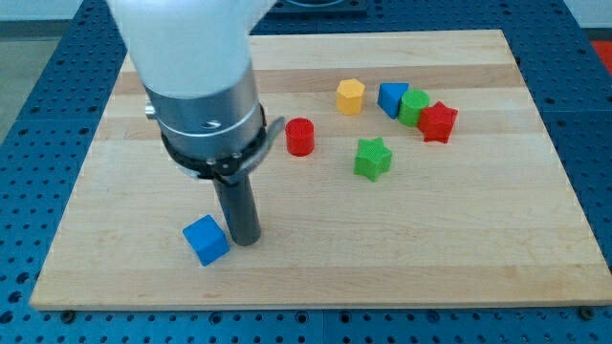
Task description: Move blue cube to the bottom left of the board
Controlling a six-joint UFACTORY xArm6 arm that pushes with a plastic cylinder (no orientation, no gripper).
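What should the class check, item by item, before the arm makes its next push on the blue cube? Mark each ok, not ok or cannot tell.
1. My tip is beside the blue cube, on its right in the view: ok.
2. Tip actually touching the cube: cannot tell.
3. Cube already in the board's bottom left corner: not ok, though it lies near the bottom edge.
4. No other block between cube and corner: ok.
5. Red cylinder and green star away from the tip: ok.

Blue perforated table surface around a pale wooden board.
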